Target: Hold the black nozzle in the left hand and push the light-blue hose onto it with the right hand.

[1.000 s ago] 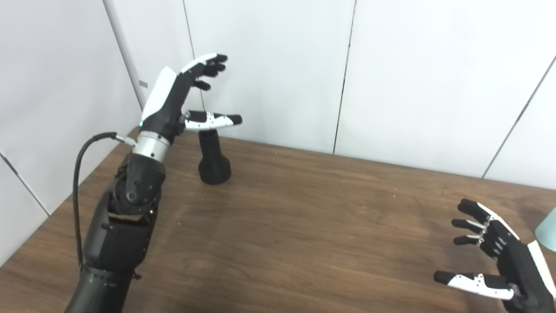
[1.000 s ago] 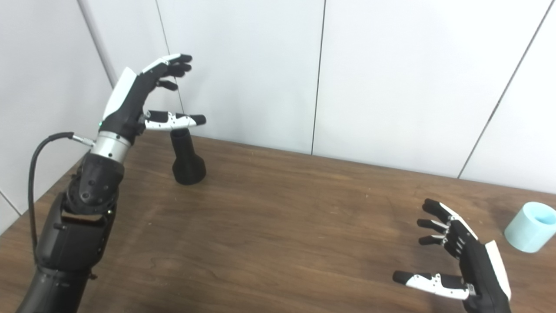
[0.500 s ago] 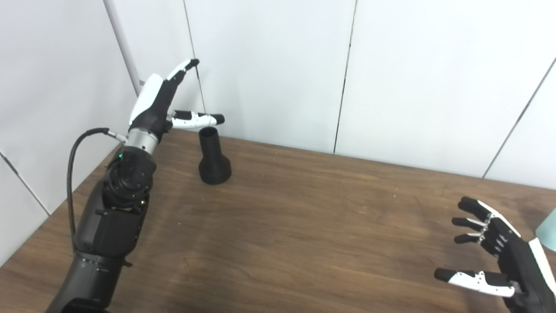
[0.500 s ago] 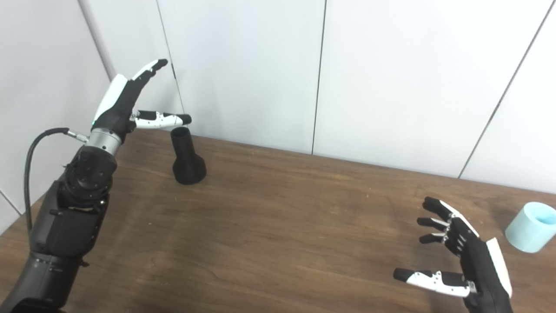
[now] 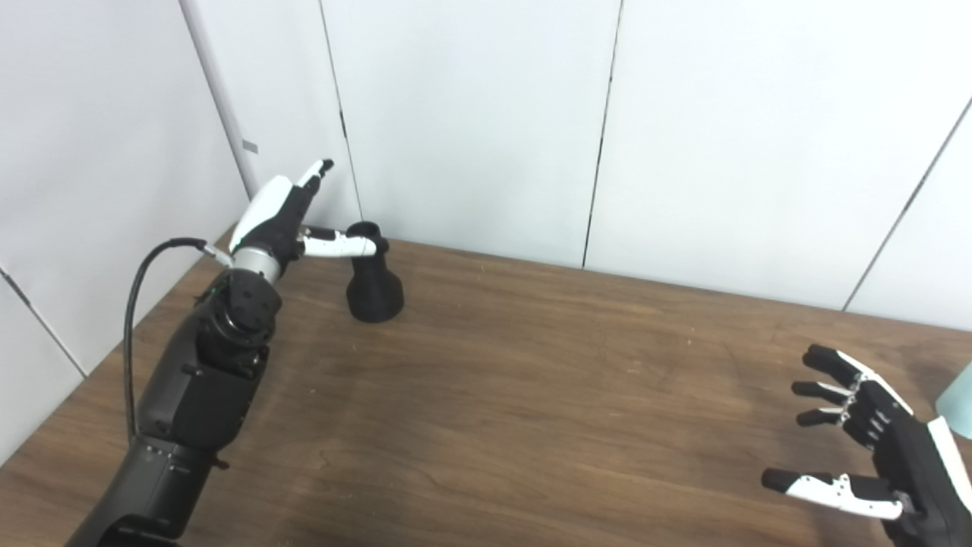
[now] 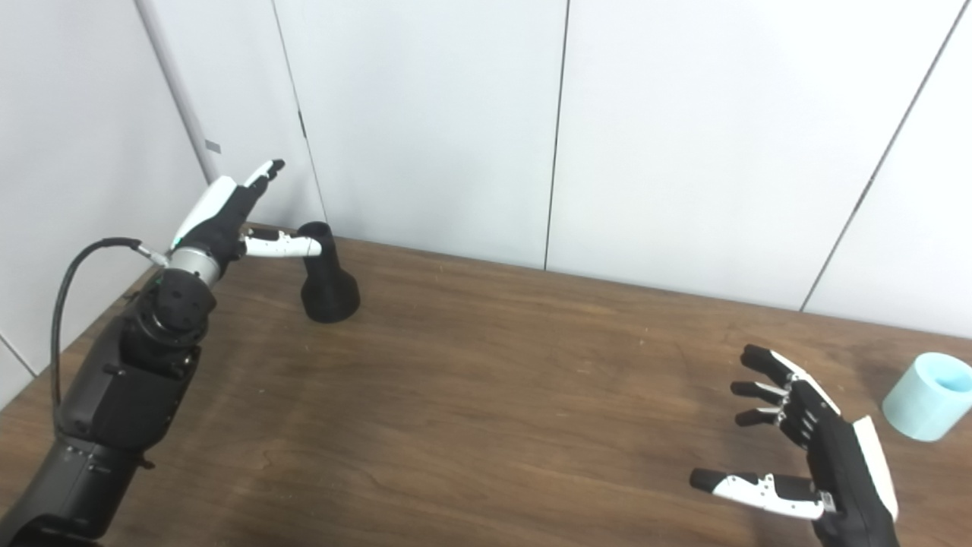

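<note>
Standing upright on its flared base near the back left corner of the counter (image 5: 531,365), the black nozzle (image 5: 372,277) offers its narrow neck upward, the end the hose must slide over. The left robot hand (image 5: 292,220) is at that neck with fingers spread and nothing gripped; its thumb reaches across to the rim, perhaps touching it, while the other fingers point up and away, which looks like the lead-in to wrapping the neck. The light-blue hose (image 6: 926,395), a short stub standing on end, sits at the far right edge, well apart from the nozzle. Just beside it the right robot hand (image 6: 820,456) hovers empty, fingers apart, likely waiting its turn.
</note>
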`<control>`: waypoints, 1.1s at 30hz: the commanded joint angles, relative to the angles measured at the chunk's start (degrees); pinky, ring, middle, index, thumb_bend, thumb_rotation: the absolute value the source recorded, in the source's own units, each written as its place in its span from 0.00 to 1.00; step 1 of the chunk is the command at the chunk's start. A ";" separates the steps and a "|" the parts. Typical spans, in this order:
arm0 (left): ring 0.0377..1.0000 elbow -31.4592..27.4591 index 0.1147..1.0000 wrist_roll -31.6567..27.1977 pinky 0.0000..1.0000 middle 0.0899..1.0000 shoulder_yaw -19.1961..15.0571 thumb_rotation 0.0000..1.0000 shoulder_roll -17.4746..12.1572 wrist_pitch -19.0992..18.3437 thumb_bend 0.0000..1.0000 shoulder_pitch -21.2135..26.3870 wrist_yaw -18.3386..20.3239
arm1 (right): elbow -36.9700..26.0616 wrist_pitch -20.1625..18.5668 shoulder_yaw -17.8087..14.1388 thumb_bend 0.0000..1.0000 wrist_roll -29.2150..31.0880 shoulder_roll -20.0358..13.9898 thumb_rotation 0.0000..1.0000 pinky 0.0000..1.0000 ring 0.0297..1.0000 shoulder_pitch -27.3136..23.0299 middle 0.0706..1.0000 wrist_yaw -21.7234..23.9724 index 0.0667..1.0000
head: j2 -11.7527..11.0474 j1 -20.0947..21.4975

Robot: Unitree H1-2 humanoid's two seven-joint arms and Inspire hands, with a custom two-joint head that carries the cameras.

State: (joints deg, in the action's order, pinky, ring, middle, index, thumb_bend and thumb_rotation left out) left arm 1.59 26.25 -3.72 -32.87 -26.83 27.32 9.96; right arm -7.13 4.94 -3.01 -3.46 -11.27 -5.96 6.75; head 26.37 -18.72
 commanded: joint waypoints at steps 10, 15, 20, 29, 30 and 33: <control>1.00 4.33 0.98 0.45 1.00 0.99 0.95 0.36 -0.44 0.15 1.00 0.78 -1.71 | -3.04 1.31 -0.82 0.82 0.92 -1.00 0.08 0.56 0.70 -0.69 0.81 -0.33 0.80 | 0.72 0.14; 1.00 5.97 0.97 -0.09 1.00 0.99 0.83 0.34 1.05 0.13 1.00 1.08 -1.99 | -3.05 1.17 -0.83 0.81 0.93 -1.08 0.07 0.56 0.70 -0.49 0.81 -0.23 0.80 | 1.01 -0.21; 1.00 8.20 0.94 -0.03 1.00 0.98 1.27 0.34 1.87 1.31 1.00 0.95 -3.35 | -3.46 0.71 -0.82 0.81 1.19 -1.11 0.07 0.57 0.70 -0.35 0.82 -0.09 0.81 | 1.01 -0.21; 1.00 10.71 0.92 -0.48 1.00 0.97 2.85 0.32 1.95 3.02 1.00 0.29 -4.01 | -3.90 0.64 -0.84 0.80 1.40 -1.23 0.06 0.57 0.70 0.02 0.82 -0.03 0.81 | 1.56 -0.05; 1.00 10.90 0.91 -0.59 1.00 0.96 2.95 0.32 1.96 3.22 1.00 0.23 -4.04 | -3.91 0.65 -0.84 0.80 1.38 -1.24 0.06 0.58 0.70 0.04 0.82 -0.03 0.81 | 1.56 -0.05; 1.00 13.19 0.87 -1.38 1.00 0.93 3.09 0.31 2.13 4.30 1.00 0.71 -4.14 | -3.94 0.62 -0.92 0.80 1.71 -1.35 0.06 0.58 0.70 0.20 0.82 0.11 0.81 | 1.70 0.13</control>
State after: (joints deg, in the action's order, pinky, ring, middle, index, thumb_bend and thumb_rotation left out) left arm 14.73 24.89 -0.32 -29.73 -24.13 25.86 7.40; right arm -9.17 4.72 -3.34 -2.74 -11.58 -4.86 6.84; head 28.04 -18.55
